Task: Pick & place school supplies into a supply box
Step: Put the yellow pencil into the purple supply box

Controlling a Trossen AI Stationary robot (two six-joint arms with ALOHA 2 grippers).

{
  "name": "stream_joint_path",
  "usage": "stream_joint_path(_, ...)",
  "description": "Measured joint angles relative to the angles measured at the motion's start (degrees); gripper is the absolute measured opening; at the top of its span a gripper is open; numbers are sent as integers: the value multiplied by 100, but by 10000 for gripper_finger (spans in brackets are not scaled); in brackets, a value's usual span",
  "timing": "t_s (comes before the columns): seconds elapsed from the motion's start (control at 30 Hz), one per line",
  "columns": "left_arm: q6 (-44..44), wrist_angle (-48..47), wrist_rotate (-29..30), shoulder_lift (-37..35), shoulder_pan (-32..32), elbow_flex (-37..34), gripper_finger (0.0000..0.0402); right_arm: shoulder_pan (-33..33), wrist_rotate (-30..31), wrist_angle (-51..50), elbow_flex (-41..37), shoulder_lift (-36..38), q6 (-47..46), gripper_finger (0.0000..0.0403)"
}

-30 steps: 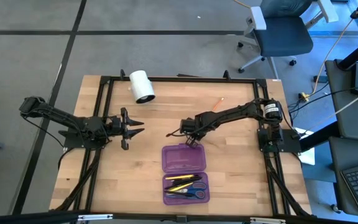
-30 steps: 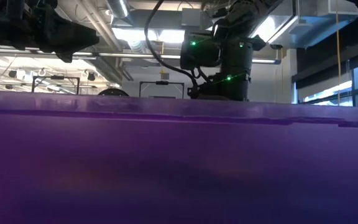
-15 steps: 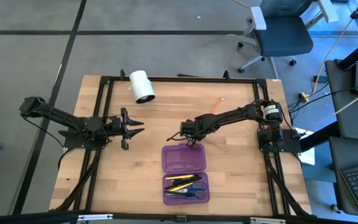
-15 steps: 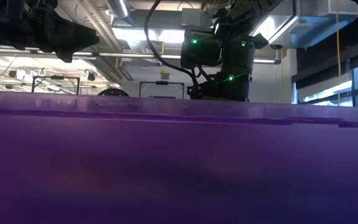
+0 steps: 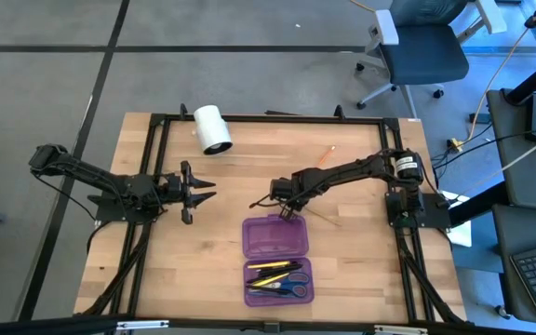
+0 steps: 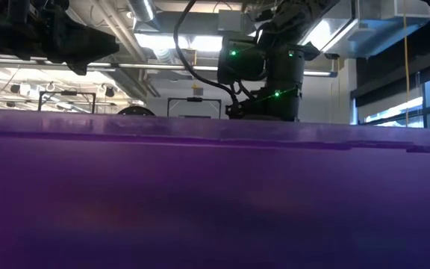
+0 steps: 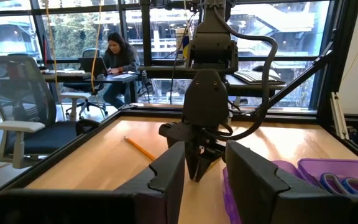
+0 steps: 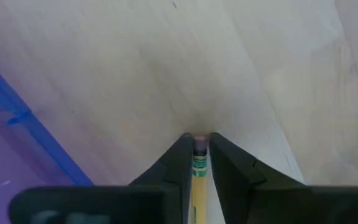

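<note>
The purple supply box [image 5: 274, 237] lies open at the table's near middle. Its near half [image 5: 278, 281] holds yellow and dark pens and blue-handled scissors [image 5: 292, 288]. My right gripper [image 5: 287, 212] points down just beyond the box's far edge, with its fingers around a yellow pencil [image 8: 199, 168] that has a pink eraser. That pencil's shaft [image 5: 322, 219] runs along the table toward the right. An orange pencil [image 5: 325, 153] lies farther back on the table. My left gripper [image 5: 207, 191] hovers open at the left, holding nothing. In the low view the box's purple wall [image 6: 215, 194] hides the tabletop. My right gripper has the yellow pencil's eraser end [image 8: 199, 144] pinched between its two fingertips [image 8: 182, 155]. The fingers come from above, pointing down, and lie across the pencil. The eraser end is down at the wooden table and the shaft trails away along the table.
A white cylinder roll [image 5: 213, 128] lies at the table's far left. A black frame [image 5: 249, 118] runs around the tabletop. Bare wood lies between the two grippers. Beyond the table are an office chair [image 5: 417, 51] and a seated person [image 7: 118, 59].
</note>
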State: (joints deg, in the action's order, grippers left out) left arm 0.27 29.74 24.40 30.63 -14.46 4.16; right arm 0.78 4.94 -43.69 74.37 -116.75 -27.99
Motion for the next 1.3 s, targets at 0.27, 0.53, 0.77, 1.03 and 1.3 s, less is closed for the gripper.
stream_joint_path(0.27,-6,0,0,0,0,1,107,-146,-547,-62,7,7,47,64)
stream_joint_path(0.53,-8,1,0,0,0,1,110,-271,-697,-136,13,7,415,64)
stream_joint_path(0.77,0,2,0,-1,0,0,107,-252,-651,-172,15,7,608,64)
stream_joint_path(1.03,0,2,0,-1,0,0,110,-234,-435,-163,15,7,1026,34)
stream_joint_path(1.3,2,0,0,-2,0,0,108,-232,-372,-166,15,11,1022,28)
